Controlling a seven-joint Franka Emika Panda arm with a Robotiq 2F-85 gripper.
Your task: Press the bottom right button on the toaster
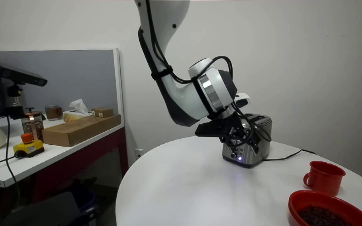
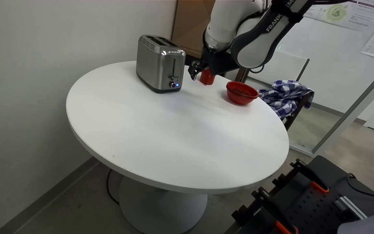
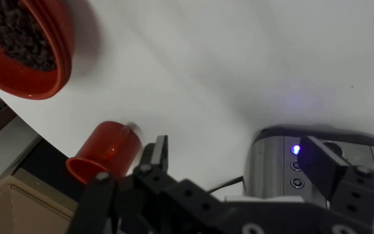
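The toaster (image 2: pixel 151 66) stands upright on the round white desk (image 2: pixel 174 139). On its control panel (image 2: pixel 177 71), the bottom right button (image 3: pixel 295 149) glows blue-violet. The jaws are spread and positioned near the panel; in the wrist view, one jaw covers part of it. Contact with the toaster cannot be determined. A red mug (image 1: pixel 325 179) and a red bowl (image 2: pixel 241 100) of dark pieces (image 3: pixel 15 35) share the desk.

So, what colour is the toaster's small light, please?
The light glows blue-violet, clearest in the wrist view.
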